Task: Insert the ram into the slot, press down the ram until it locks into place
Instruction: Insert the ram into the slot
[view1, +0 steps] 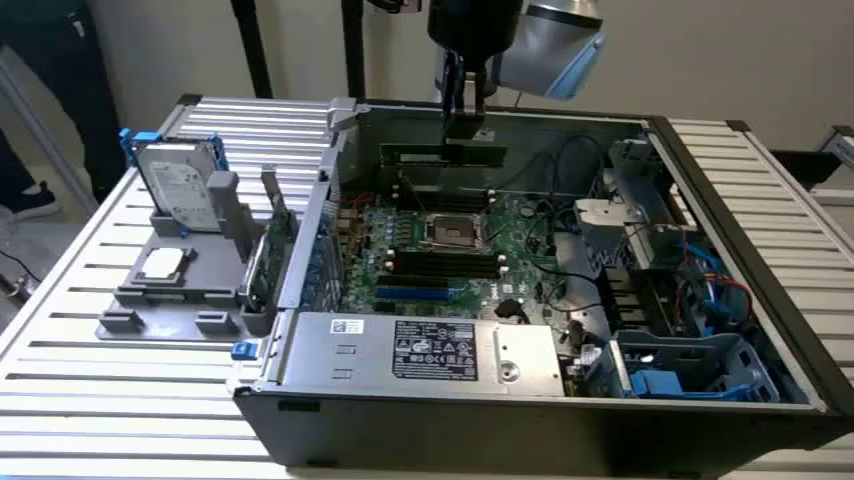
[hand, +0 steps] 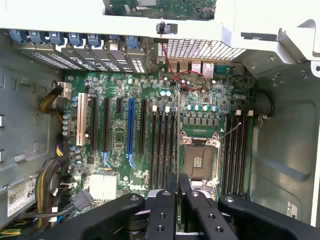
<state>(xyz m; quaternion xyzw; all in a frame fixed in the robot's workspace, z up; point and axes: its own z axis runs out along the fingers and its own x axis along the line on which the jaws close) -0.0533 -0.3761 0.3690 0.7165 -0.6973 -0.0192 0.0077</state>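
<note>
The ram (view1: 441, 155) is a long, narrow green board; in the exterior view it shows broadside as a level strip, too small for its chips to be told apart; in the wrist view it is edge-on (hand: 178, 130), no more than a thin dark line running out from between the fingers. It hangs in the air over the far part of the motherboard (view1: 400, 235), clear of every socket; no part of it is seated. The gripper (view1: 467, 120) is clamped on the ram's upper edge near its middle, the two black fingers (hand: 170, 200) pressed flat against either face; the gripper (hand: 177, 177) points straight down into the case.

Below the ram lie the black memory slots (hand: 166, 145), long parallel sockets about as long as the stick; in the wrist view the ram's edge runs parallel to them, just beside the one nearest the square metal CPU socket (hand: 198, 162); a second bank of black sockets (hand: 234, 155) lies on the socket's other side. In the exterior view the slots (view1: 427, 265) sit just in front of the CPU socket (view1: 451, 232), with a blue slot (view1: 420, 293) nearer still.

The open computer case (view1: 747, 200) rests on a slatted table (view1: 120, 400); a labelled power supply (view1: 414, 350) fills its near edge; on the exterior view's left a grey fixture (view1: 160, 295) carries a hard drive (view1: 180, 190) and an upright green card (view1: 274, 250).
</note>
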